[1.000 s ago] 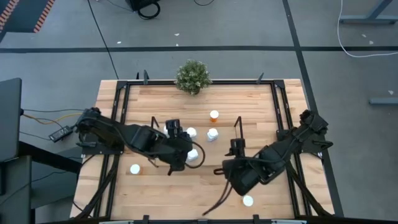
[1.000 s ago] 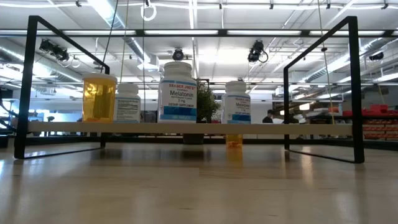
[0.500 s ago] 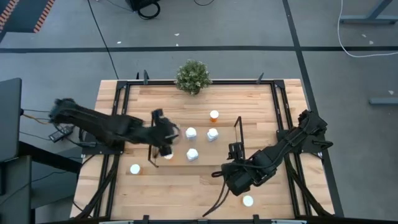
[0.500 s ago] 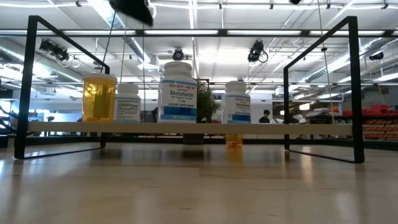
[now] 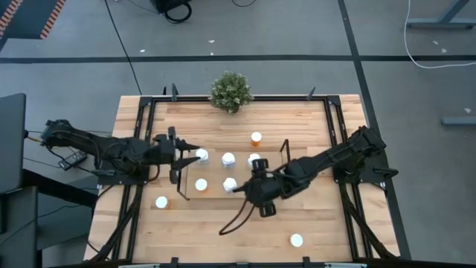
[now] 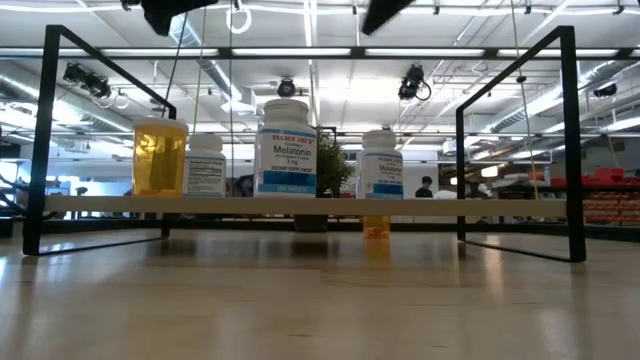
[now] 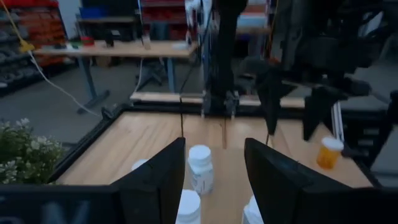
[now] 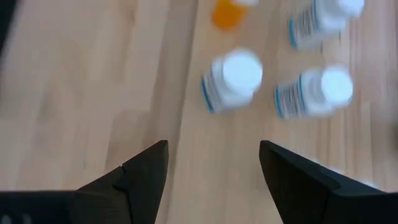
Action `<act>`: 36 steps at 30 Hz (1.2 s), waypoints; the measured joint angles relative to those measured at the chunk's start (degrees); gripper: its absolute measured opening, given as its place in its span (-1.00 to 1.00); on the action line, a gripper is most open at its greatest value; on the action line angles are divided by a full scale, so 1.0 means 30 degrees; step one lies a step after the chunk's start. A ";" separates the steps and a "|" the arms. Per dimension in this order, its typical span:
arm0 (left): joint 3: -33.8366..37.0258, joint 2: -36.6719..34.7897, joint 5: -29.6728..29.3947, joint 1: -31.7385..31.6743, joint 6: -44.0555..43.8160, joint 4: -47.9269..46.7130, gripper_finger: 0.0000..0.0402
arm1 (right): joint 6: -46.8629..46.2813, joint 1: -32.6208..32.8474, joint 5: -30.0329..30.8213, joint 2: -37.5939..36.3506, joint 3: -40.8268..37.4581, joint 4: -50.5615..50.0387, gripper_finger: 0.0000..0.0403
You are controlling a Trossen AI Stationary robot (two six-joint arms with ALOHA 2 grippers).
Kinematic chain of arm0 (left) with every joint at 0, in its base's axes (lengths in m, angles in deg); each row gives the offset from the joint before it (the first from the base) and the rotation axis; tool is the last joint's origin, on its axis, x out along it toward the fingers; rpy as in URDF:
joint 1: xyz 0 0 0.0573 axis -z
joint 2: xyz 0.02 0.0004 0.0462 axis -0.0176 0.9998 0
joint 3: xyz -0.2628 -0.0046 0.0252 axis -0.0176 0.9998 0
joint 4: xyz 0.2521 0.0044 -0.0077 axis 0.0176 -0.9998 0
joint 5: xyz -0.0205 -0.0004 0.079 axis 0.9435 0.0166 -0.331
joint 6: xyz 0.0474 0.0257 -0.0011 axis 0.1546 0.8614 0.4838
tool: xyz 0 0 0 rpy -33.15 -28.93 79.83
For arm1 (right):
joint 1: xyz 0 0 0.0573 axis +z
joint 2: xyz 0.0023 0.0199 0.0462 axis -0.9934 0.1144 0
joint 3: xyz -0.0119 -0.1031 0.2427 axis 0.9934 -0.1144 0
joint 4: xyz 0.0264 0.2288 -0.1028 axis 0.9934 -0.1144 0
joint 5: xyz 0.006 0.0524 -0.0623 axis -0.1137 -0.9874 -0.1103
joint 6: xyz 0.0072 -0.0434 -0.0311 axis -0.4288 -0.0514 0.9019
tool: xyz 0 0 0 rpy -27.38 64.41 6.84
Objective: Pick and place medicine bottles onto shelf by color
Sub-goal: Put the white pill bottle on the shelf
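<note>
Seven white caps: counted from above, five of them standing on the shelf.
Loose bottle, left: a white-capped bottle [image 5: 161, 202] stands on the wooden table [image 5: 312, 130] near its left front, off the shelf.
Left gripper [image 5: 186, 147]: over the shelf's left end, fingers [image 7: 158, 180] partly open with nothing between them; a whitish bottle [image 7: 200, 168] shows in the gap, farther off.
Shelf [image 5: 181, 182]: black rods with a wooden deck, mid-table.
Bottles on shelf: white caps at [image 5: 201, 155], [image 5: 201, 184], [image 5: 228, 158] and [image 5: 230, 184]; from table height an orange-bodied one [image 6: 160, 156] stands at the deck's left end, whitish ones beside it.
Plant [image 5: 230, 91]: small green bush at the table's far edge.
Orange bottle [image 5: 256, 138]: on the table behind the shelf.
Right gripper [image 5: 249, 182]: over the shelf's right front part, fingers [image 8: 144, 175] wide apart and empty.
Loose bottle, right: a white cap [image 5: 297, 240] near the front edge, well apart from the rest.
</note>
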 joint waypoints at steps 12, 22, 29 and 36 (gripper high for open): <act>0.2452 -0.3247 0.0824 -0.0259 0.0152 0.2194 -0.15 | 0.1830 -0.2658 -0.2825 0.1806 0.1101 0.1973 0.29; 0.2452 -0.3528 0.1288 0.0207 -0.1040 0.0960 -0.15 | 0.3280 -0.3039 -0.2512 0.6841 0.8617 -0.3425 0.29; 0.2452 -0.3450 0.1237 0.0611 -0.1041 0.0959 -0.15 | 0.3427 -0.3561 -0.4757 0.8446 0.9615 -0.3560 0.31; 0.2452 -0.3457 0.1237 0.0768 -0.1040 0.0911 -0.14 | 0.3658 -0.4023 -0.4777 0.8373 0.9617 -0.4311 0.42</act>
